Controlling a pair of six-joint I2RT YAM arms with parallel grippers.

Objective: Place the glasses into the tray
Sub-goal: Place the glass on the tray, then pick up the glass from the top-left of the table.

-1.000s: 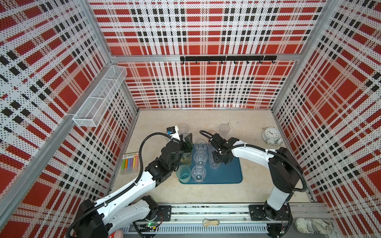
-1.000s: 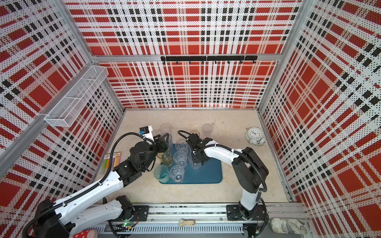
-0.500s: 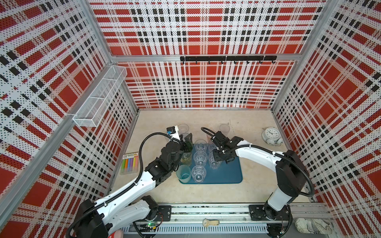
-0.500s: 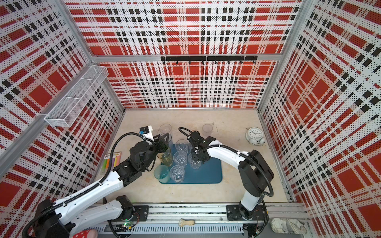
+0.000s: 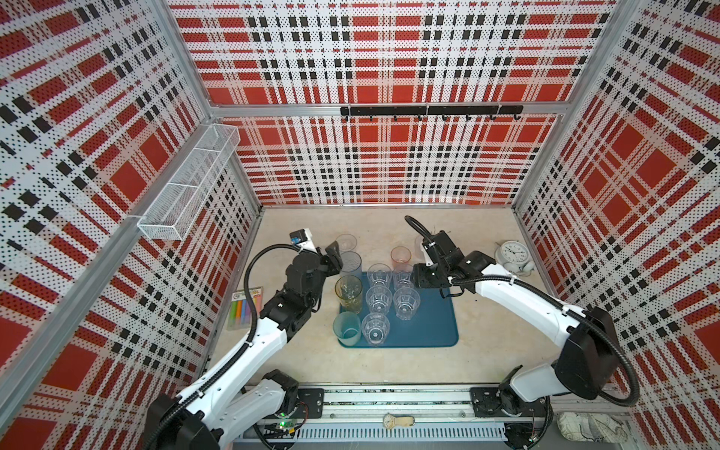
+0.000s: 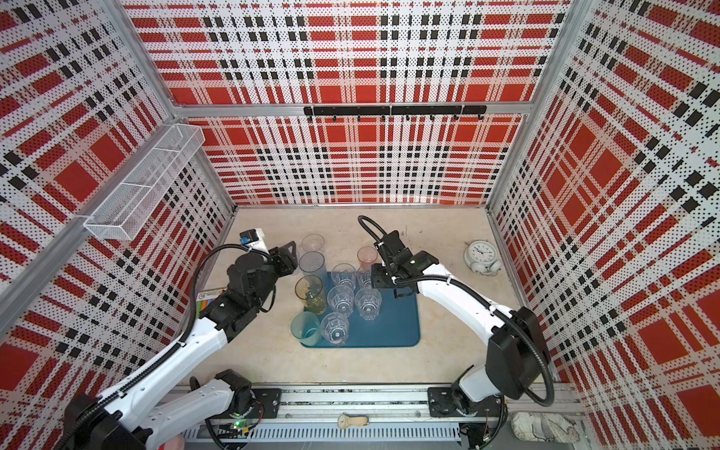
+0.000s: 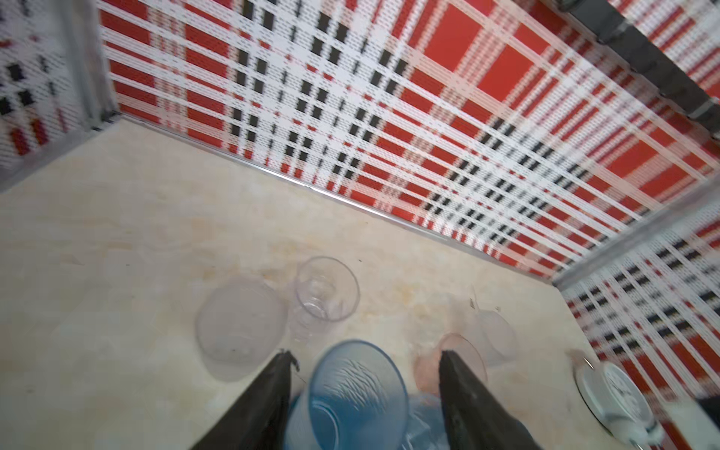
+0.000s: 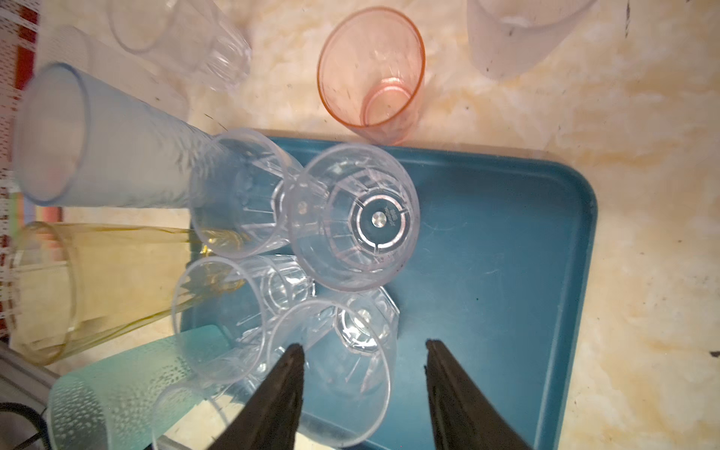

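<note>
The dark teal tray [image 5: 424, 327] [image 8: 506, 241] holds several clear faceted glasses [image 5: 378, 299], a teal one [image 5: 346, 329] and an amber one [image 5: 348, 294] along its left edge. My left gripper [image 5: 336, 259] [image 7: 365, 352] stands open high up near the grey-blue glass [image 5: 350, 262] [image 7: 358, 385] at the tray's back left corner. My right gripper [image 5: 414, 280] [image 8: 363, 345] is open above a clear glass [image 8: 331, 374] standing on the tray. A pink glass [image 5: 400, 255] [image 8: 372, 74], a clear one [image 5: 346, 242] and frosted ones [image 8: 514, 31] stand on the table behind the tray.
A white alarm clock [image 5: 513, 253] sits at the back right. A pack of coloured sticks [image 5: 246, 307] lies by the left wall, under my left arm. A white mesh basket [image 5: 187, 187] hangs on the left wall. The tray's right half is bare.
My right gripper has opened, letting go of a clear glass on the tray, and has pulled up and back toward the right. The left arm has moved to the left.
</note>
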